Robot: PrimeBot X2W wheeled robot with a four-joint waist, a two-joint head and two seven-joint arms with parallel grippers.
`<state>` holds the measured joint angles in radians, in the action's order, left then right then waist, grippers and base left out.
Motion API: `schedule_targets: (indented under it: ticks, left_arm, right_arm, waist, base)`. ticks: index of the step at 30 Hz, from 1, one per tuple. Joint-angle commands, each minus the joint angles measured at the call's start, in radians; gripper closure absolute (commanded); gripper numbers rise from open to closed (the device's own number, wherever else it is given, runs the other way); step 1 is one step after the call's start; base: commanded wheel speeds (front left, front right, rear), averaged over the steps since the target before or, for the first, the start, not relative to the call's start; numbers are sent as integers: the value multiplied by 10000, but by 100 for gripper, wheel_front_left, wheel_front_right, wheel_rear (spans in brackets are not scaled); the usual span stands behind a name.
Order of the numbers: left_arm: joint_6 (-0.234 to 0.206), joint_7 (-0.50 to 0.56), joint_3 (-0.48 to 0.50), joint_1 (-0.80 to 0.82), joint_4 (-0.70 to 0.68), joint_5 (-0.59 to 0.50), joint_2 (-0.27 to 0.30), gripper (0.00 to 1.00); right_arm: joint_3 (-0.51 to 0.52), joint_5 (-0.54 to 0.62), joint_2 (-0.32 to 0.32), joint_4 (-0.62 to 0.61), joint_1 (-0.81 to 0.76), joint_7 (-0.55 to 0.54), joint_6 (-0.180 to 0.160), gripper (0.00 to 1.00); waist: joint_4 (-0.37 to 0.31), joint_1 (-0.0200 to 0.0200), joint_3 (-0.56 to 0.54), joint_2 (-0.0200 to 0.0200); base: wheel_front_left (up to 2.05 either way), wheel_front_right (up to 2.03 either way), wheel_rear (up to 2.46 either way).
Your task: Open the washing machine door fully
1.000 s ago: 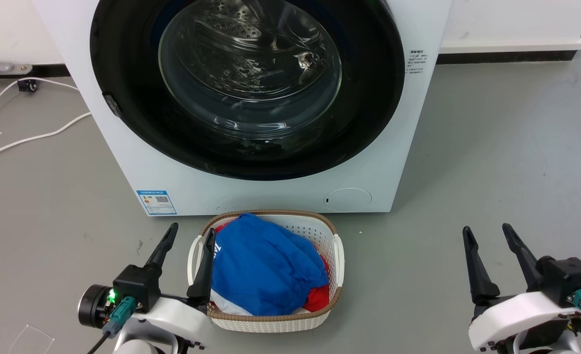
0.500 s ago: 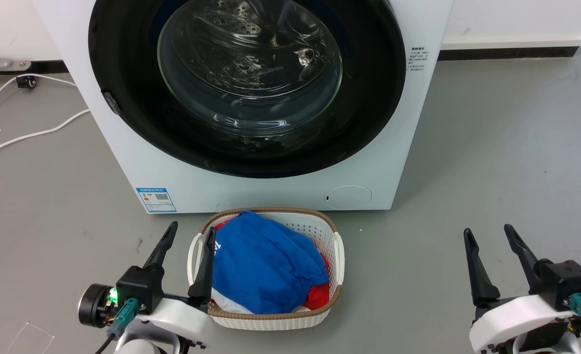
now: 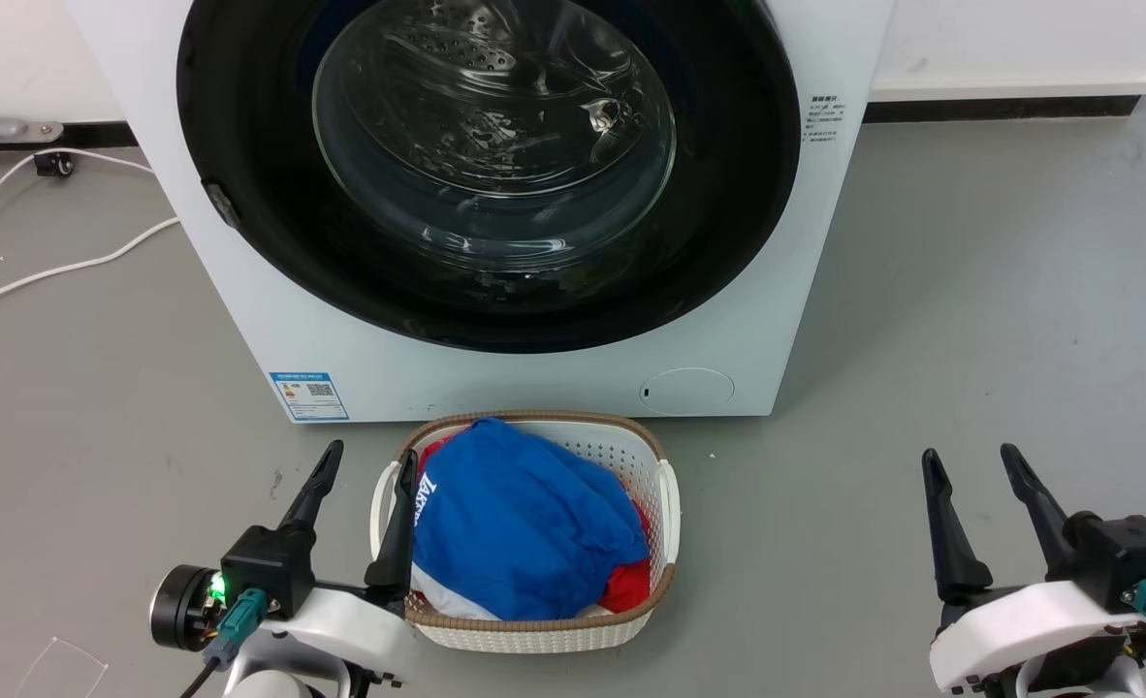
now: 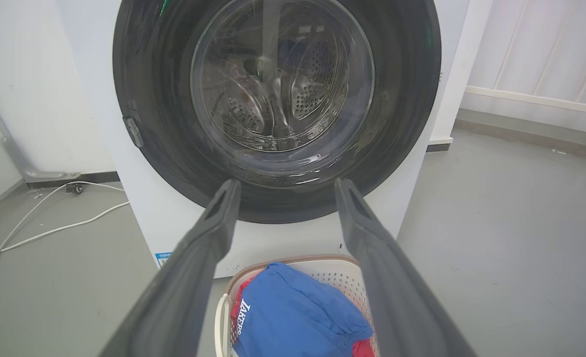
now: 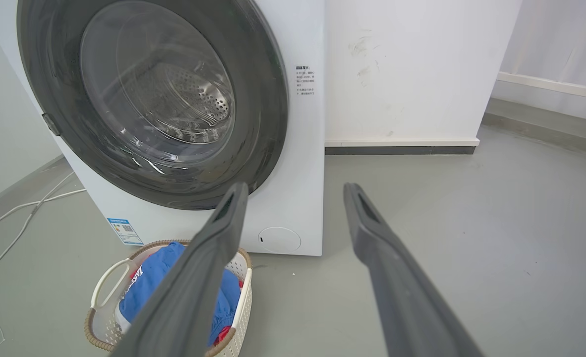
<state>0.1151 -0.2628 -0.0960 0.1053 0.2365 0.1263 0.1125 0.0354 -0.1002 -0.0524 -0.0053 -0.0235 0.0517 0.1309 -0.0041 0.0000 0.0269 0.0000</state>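
- Over the last second almost nothing changes: the washing machine door (image 3: pixel 493 155) sits shut and flush against the washing machine (image 3: pixel 554 383), just as before.
- The small shifts of the machine in the head view look like camera wobble, not movement of the machine.
- The left gripper (image 3: pixel 369 453) drifts a touch to the left and the right gripper (image 3: pixel 970 453) a touch to the right. Both stay low at the near edge, well apart from the door.
- Both pairs of fingers are spread apart and hold nothing. The left gripper's right finger overlaps the left rim of the laundry basket (image 3: pixel 534 635) in the head view; whether it touches is unclear.
- For the task this means opening has not started, and the reach to the door is still to come.
- A small grey catch (image 3: pixel 221 206) sits on the door's left edge, and it is probably the place to pull.
- The basket stands on the floor just in front of the machine, under the door, and could get in the way of a low approach.
- The blue garment (image 3: pixel 525 523) in the basket bears white letters that seem to read "LAKERS".
- The blue sticker (image 3: pixel 308 396) low on the left carries a square code and print too small to read.
- The block of small print (image 3: pixel 822 121) on the right of the front is also unreadable.
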Motion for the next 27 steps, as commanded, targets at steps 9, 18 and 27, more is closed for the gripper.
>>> schedule_targets:
  ticks: [9,18,27]
  left_arm:
    - [49,-27,128,94,48,-81,-109,0]
    - [45,-27,196,63,-34,-138,-211,0]
    - [14,-25,322,224,-219,-171,-315,0]
  right_arm:
    - [-10,-372,36,97,130,89,-3,100]
    - [-240,-7196,36,718,304,501,-1,100]
    - [629,-16063,15,734,1415,493,0,100]
  waist:
    - [-15,0,15,0]
    - [14,0,-67,0]
    - [-51,0,230,0]
  base:
    - [0,0,0]
    - [0,0,0]
    - [0,0,0]
